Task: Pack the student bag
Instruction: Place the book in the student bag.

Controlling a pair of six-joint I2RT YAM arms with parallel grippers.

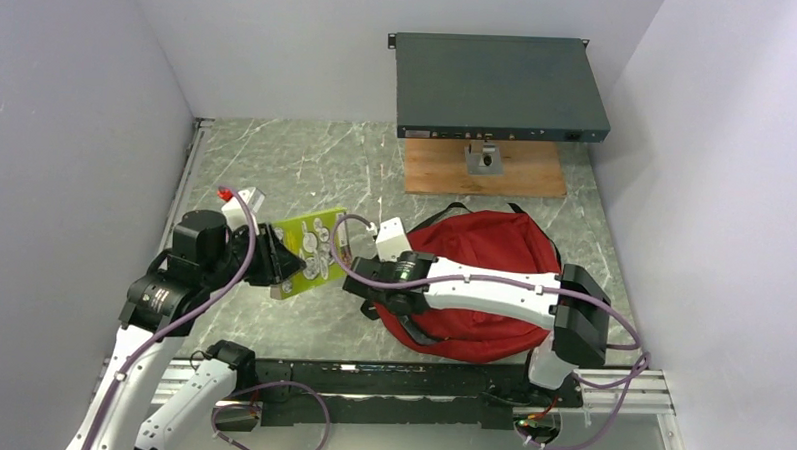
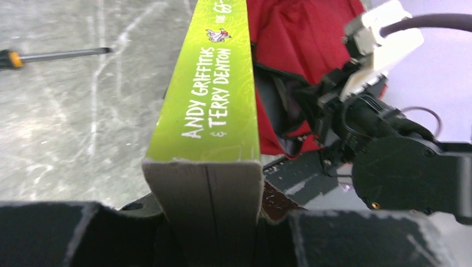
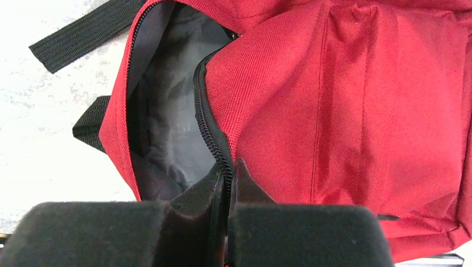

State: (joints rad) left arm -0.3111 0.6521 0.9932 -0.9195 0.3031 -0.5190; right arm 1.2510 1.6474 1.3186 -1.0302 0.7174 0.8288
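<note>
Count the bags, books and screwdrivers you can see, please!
Bags: 1, the red student bag
Books: 1, the green book
Screwdrivers: 1, the orange-handled screwdriver
Total: 3

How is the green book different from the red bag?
The book is bright green, flat and stiff; the bag is dark red, soft and puffy. The book is much smaller than the bag. The book is held up in the left jaws; the bag lies on the table, unzipped. Both are gripped by a robot arm.
</note>
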